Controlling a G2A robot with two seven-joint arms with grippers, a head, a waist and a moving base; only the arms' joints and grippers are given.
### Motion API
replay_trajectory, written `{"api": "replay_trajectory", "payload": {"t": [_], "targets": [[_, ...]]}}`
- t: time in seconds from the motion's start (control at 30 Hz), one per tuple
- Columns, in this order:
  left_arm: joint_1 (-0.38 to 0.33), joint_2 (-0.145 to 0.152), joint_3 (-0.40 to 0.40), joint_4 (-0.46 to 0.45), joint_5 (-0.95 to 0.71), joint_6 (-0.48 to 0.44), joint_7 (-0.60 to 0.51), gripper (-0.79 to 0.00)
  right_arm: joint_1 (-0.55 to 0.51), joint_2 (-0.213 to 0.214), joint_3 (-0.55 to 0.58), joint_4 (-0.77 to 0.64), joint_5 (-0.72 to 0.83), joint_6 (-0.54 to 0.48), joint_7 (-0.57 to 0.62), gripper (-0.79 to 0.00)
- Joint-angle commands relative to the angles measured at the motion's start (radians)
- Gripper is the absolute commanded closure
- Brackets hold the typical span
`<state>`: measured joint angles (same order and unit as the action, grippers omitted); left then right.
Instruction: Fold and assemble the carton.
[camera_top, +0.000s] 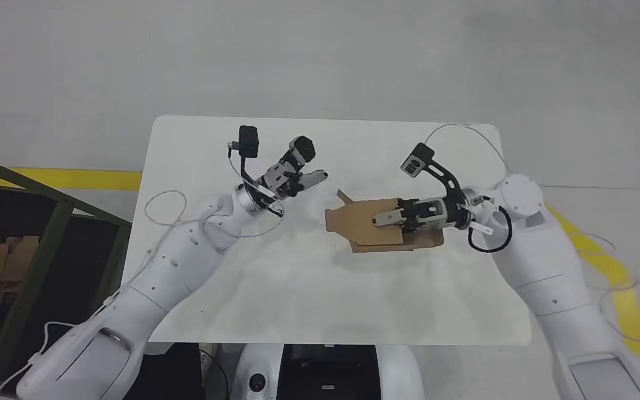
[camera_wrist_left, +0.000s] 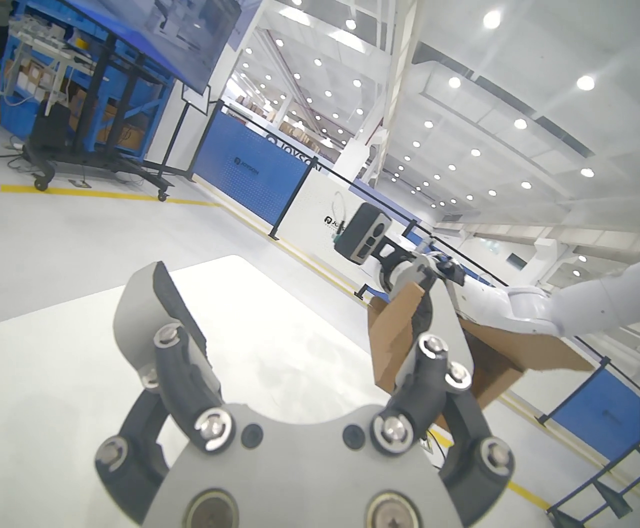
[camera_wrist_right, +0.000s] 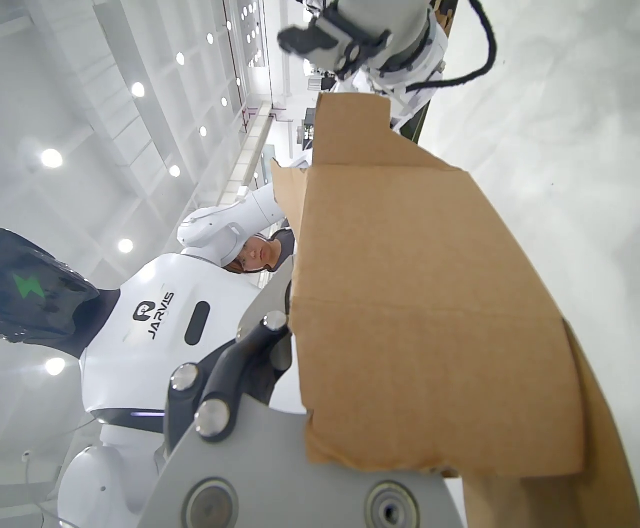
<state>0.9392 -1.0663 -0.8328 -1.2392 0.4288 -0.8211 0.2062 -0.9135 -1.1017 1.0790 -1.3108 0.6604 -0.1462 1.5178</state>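
Top view first. Where is the carton (camera_top: 360, 235)?

— Held up well above the table (camera_top: 200, 150), a little right of the table's middle. Brown, flaps splayed, not a closed box.

And the claws?

— Over that same part of the table the right gripper (camera_top: 400, 215) is pinching the carton's upper panel. Over the table's middle, nearer its far edge, the left gripper (camera_top: 308, 166) hangs with its fingers spread wide. It is apart from the carton.

What do the wrist views add?

— Left wrist view: the spread left gripper (camera_wrist_left: 295, 305) with bare tabletop between its fingers. Past one finger, the carton (camera_wrist_left: 395, 340) shows side-on, the whole of it held up off the table by the right gripper. From above, that rise does not read.

— Right wrist view: the carton (camera_wrist_right: 425, 310) close up, with its creases and a notched flap at the far end. One finger (camera_wrist_right: 267, 312) lies against the panel's edge and the other is hidden behind the cardboard.

Any writing?

— Dark lettering on a blue barrier (camera_wrist_left: 240, 170) standing on the floor beyond the table, seen in the left wrist view. Noted, not copied.
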Motion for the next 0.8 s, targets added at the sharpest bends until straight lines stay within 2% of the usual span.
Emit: {"api": "replay_trajectory", "payload": {"t": [0.0,0.2,0.33,0.47,0.6,0.77], "targets": [[-0.01,-0.006,0.007,0.006,-0.051,0.035,-0.066,-0.785,-0.006,0.001,-0.001,-0.018,-0.007,-0.002,0.006,0.0],[-0.043,-0.024,0.032,0.019,-0.152,0.117,-0.253,-0.785,-0.02,0.006,0.005,-0.069,-0.01,-0.004,0.016,0.0],[-0.057,-0.035,0.041,0.022,-0.174,0.133,-0.316,-0.785,-0.024,0.008,0.008,-0.085,-0.004,-0.003,0.018,0.0],[-0.063,-0.044,0.051,0.022,-0.177,0.116,-0.368,-0.785,-0.021,0.01,0.012,-0.079,0.008,-0.003,0.017,0.0],[-0.064,-0.051,0.059,0.021,-0.195,0.055,-0.416,-0.785,-0.015,0.008,0.015,-0.053,0.03,-0.004,0.01,0.0],[-0.055,-0.054,0.043,0.019,-0.201,0.006,-0.417,-0.785,-0.011,0.007,0.019,-0.022,0.052,-0.014,0.01,0.0]]}}
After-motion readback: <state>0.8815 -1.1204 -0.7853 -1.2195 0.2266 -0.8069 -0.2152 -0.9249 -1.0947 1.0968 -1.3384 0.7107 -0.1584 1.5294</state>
